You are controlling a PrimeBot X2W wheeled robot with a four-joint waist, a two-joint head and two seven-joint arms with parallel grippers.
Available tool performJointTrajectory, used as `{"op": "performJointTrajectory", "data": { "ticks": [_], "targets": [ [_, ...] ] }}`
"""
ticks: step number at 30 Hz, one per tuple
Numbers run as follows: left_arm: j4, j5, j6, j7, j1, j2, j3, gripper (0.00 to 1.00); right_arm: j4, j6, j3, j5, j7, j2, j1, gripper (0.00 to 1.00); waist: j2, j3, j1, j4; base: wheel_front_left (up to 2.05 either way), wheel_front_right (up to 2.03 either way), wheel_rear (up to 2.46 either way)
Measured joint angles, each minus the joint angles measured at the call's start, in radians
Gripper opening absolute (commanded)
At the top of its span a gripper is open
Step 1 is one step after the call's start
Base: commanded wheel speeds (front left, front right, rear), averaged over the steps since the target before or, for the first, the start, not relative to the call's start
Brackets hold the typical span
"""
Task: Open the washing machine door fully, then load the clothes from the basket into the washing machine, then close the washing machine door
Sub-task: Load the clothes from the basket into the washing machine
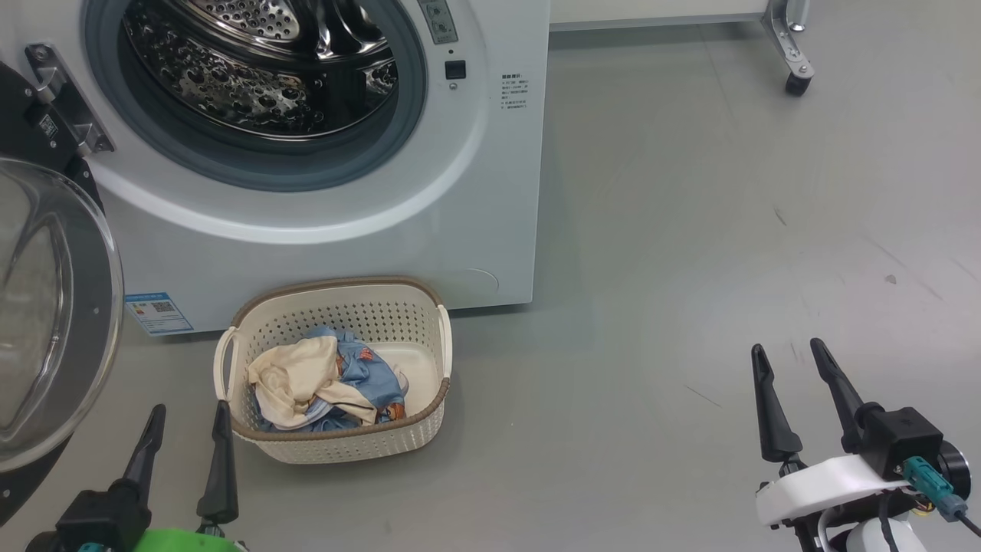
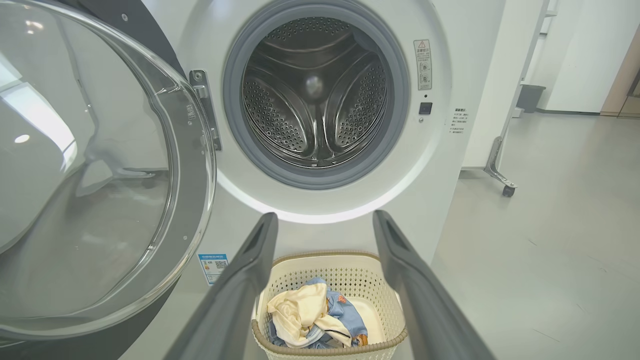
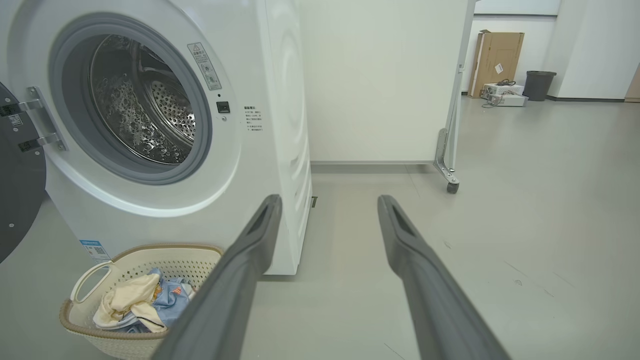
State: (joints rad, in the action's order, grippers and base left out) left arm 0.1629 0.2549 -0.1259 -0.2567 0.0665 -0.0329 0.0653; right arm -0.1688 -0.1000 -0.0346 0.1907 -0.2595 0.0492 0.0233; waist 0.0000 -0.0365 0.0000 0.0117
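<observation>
Door: the washing machine door (image 1: 46, 322) stands swung wide open on its hinge at the left of the opening.
Machine: the washing machine (image 1: 322, 230) shows its bare steel drum (image 2: 315, 95) inside the grey gasket.
Basket: the basket (image 1: 345, 448) sits on the grey floor (image 1: 690, 268), just in front of the machine.
Clothes: the clothes (image 1: 306, 379) lie bunched in the basket, the cream piece over the blue one.
Left end effector: the left end effector (image 1: 191, 408) has its fingers spread, holds nothing, and is just beside the basket.
Right end effector: the right end effector (image 1: 787, 346) has its fingers spread, holds nothing, and is well apart from the basket.
</observation>
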Motion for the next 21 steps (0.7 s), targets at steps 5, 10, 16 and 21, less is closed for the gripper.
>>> {"op": "performJointTrajectory", "data": {
  "ticks": [5,10,16,21],
  "targets": [
    [0.000,0.002,0.000,0.000,0.000,0.000,0.000,1.00,0.000,0.006,0.000,-0.003,0.000,-0.001,0.006,1.00,0.0000,-0.003,0.0000,0.003,0.00,0.00,0.00],
    [-0.001,0.001,0.000,0.000,0.000,0.000,0.002,1.00,0.000,0.006,0.000,-0.004,0.000,-0.002,0.006,1.00,0.0000,-0.002,0.0000,0.006,0.00,0.00,0.00],
    [-0.001,0.001,0.000,0.000,0.000,0.000,0.003,1.00,0.000,0.006,0.000,-0.004,0.000,-0.004,0.006,1.00,0.0000,-0.005,0.0000,0.009,0.00,0.00,0.00],
    [-0.002,0.001,0.000,0.000,0.000,0.000,0.006,1.00,0.001,0.006,0.000,-0.004,0.000,-0.004,0.006,1.00,0.0000,-0.009,0.0000,0.011,0.00,0.00,0.00]
  ]
}}
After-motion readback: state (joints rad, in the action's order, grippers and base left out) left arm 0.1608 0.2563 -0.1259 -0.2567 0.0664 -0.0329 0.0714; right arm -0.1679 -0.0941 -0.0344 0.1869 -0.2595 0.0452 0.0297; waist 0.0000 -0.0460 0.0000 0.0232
